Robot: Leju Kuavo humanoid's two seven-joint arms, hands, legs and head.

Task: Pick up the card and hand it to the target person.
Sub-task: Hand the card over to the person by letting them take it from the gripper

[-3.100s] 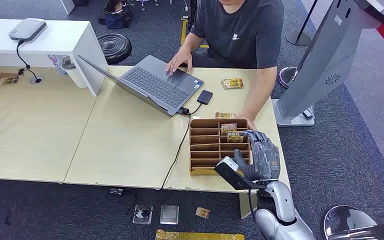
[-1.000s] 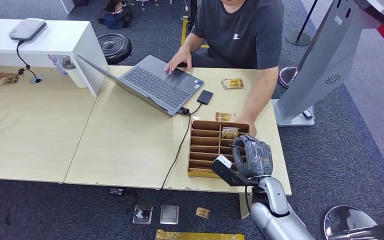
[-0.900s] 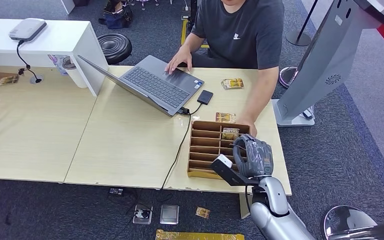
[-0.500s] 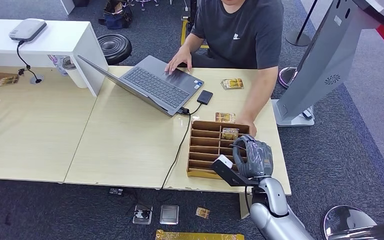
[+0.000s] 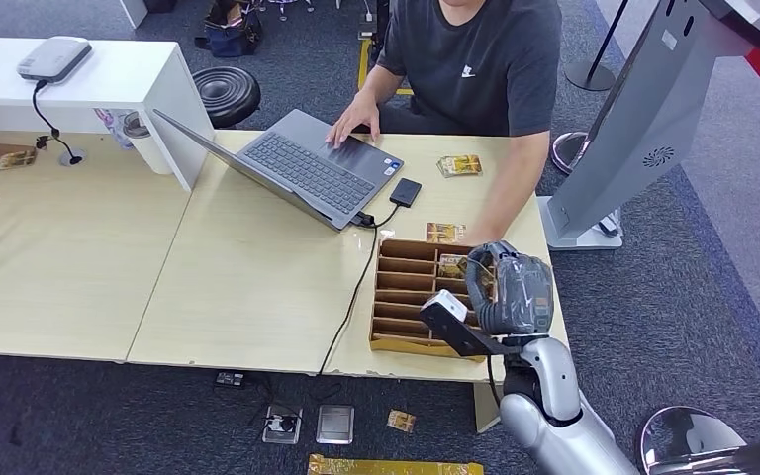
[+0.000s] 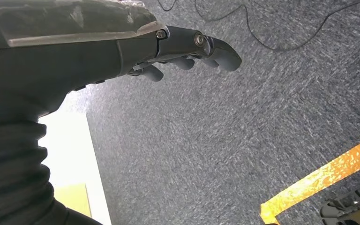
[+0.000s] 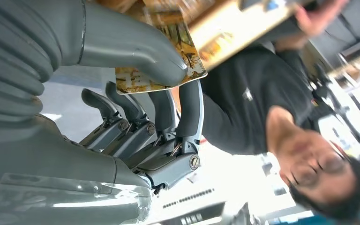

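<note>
My right hand (image 5: 512,289) hovers over the right side of the wooden slotted box (image 5: 406,297) at the table's front edge. In the right wrist view the thumb (image 7: 131,47) and a finger pinch a yellow patterned card (image 7: 161,72), held clear of the box. Another such card stays in a slot (image 5: 452,264). The person (image 5: 475,59) in a dark T-shirt sits across the table, one hand on the laptop (image 5: 307,173) and the other arm reaching toward the box. My left hand (image 6: 122,42) hangs over the carpet, fingers loosely extended and holding nothing.
Loose cards lie on the table behind the box (image 5: 445,232) and farther back (image 5: 459,164). A cable runs from the laptop over the table's front edge. A grey kiosk stand (image 5: 643,119) rises to the right. A black stool (image 5: 226,94) stands behind the table.
My right hand has lifted out of the box and shifted slightly up and right, carrying the card. The person has barely moved.
</note>
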